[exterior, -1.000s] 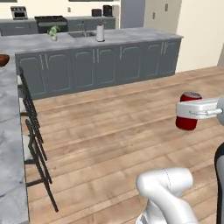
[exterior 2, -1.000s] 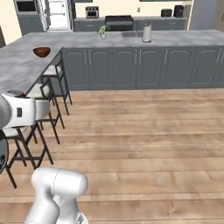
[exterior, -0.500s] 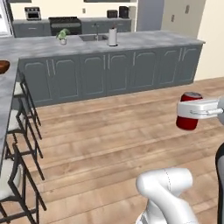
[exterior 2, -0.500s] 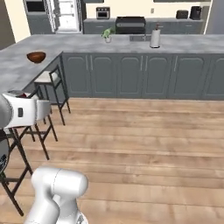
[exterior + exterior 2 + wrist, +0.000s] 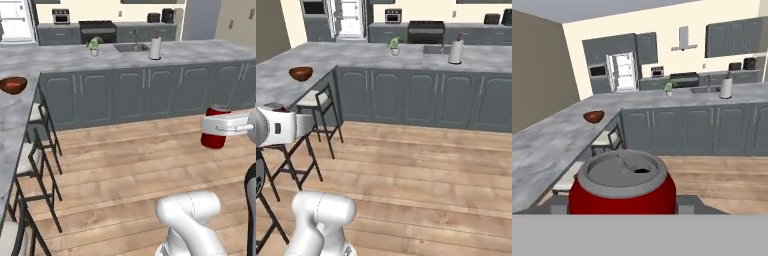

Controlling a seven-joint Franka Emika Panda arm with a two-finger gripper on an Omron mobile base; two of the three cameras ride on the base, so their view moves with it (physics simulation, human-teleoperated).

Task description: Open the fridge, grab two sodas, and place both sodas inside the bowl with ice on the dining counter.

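My gripper (image 5: 222,125) is shut on a red soda (image 5: 214,141) with a silvery top, held upright above the wooden floor at the right. In the hand view the same soda (image 5: 623,184) sits between the fingers close to the camera. The dark reddish-brown bowl (image 5: 13,85) rests on the grey marble dining counter (image 5: 17,117) at the left; the bowl (image 5: 593,117) is well ahead of the can. The fridge (image 5: 624,71) stands at the far wall, its white interior showing. In the right base view the gripper (image 5: 278,125) is at the left edge, well short of the bowl (image 5: 301,73).
Black-framed stools (image 5: 35,150) line the dining counter's near side. A grey cabinet run (image 5: 150,95) crosses the room, carrying a potted plant (image 5: 94,46), a sink and a paper towel roll (image 5: 155,48). Wooden floor (image 5: 125,165) lies open between me and the counters.
The whole scene has slid rightward in both base views, so the cameras have moved; the bowl and fridge have come further into view. The soda stays held in the gripper.
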